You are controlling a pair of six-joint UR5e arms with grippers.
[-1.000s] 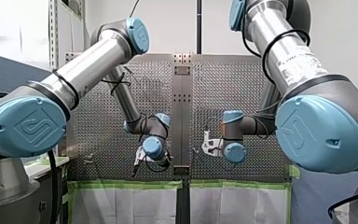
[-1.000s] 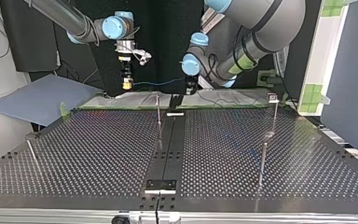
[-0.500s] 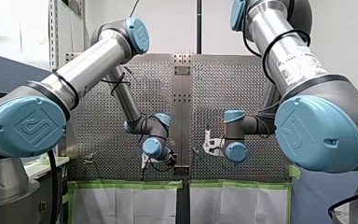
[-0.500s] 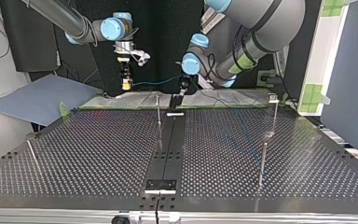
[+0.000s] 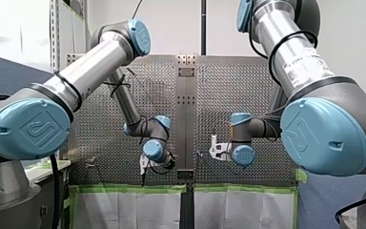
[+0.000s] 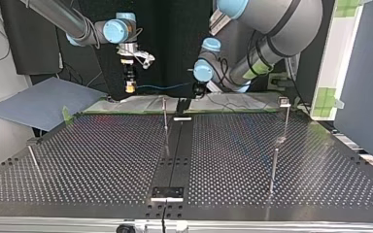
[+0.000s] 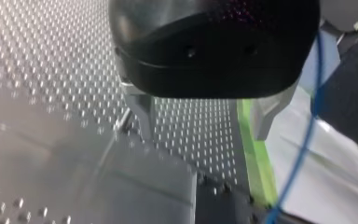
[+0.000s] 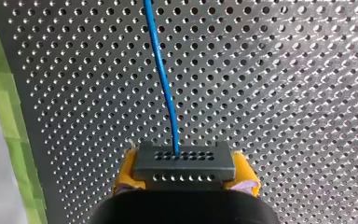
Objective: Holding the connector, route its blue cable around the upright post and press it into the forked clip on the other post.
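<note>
— Pinching the connector [image 8: 184, 161] between its yellow pads [image 8: 127, 171], our right gripper [image 8: 185, 173] is clamped tight. Only the right wrist view shows us that grip, with the blue cable [image 8: 161, 74] leaving the connector's face and running ahead over the perforated table [image 8: 284, 93].

— Agreed, we cannot read the grip from the top view. There the gripper hangs at the upper left of centre, and the cable stretches across toward our left gripper [image 6: 196, 91], upper middle.

— The left wrist view gives us what the others hide: that gripper's metal fingers [image 7: 140, 109] are spread wide, bare table showing between them, and the cable passes beside one finger, outside the gap.

— And the top view best shows us the posts: a thin upright post [image 6: 165, 116] at centre, just below the cable in the frame, and a post with a pale head [image 6: 285, 114] at the right, well apart from the cable.
</note>
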